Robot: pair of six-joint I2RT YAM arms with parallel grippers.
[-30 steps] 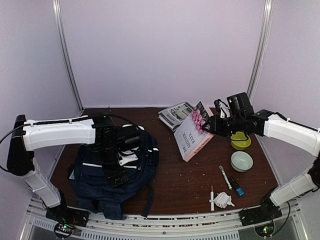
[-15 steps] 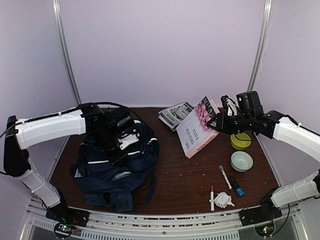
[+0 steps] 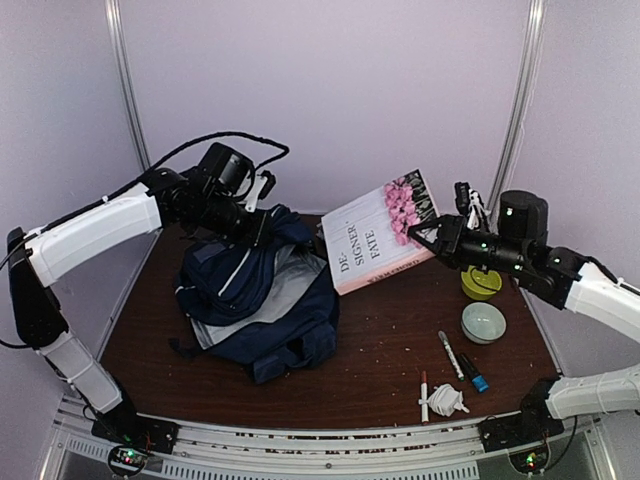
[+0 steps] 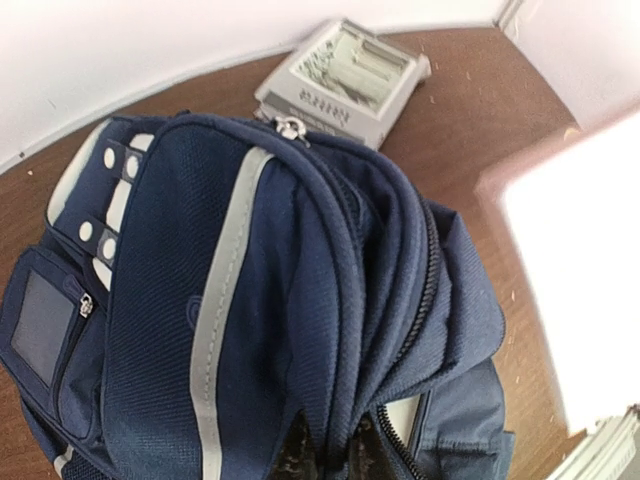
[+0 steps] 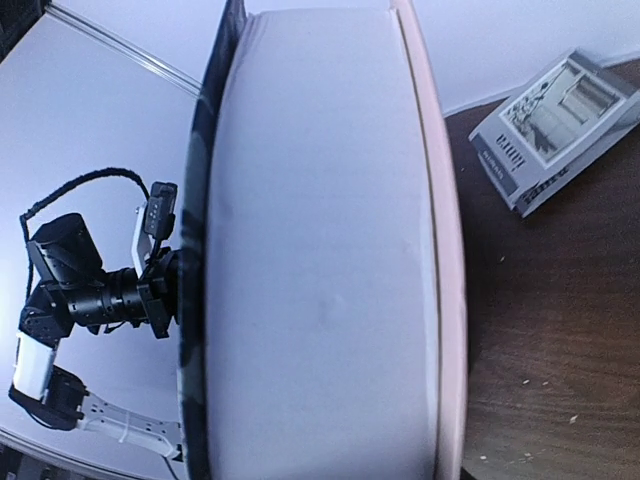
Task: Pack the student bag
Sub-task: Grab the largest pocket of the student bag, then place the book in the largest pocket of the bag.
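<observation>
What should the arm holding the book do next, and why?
Probably the right gripper should carry the book left and down toward the student bag: the book hangs in the air just beside the bag, and the left gripper holds the bag's top up, showing its grey lining.

Navy bag point(image 3: 262, 300), grey stripe; pink-flowered white book point(image 3: 372, 247)

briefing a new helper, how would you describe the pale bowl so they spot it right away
Find the big navy backpack, then look across the brown table to its opposite side, below the right arm. Two bowls sit there; the pale bowl is the one nearer the arm bases, greyish white, while the yellow-green bowl sits behind it.
</observation>
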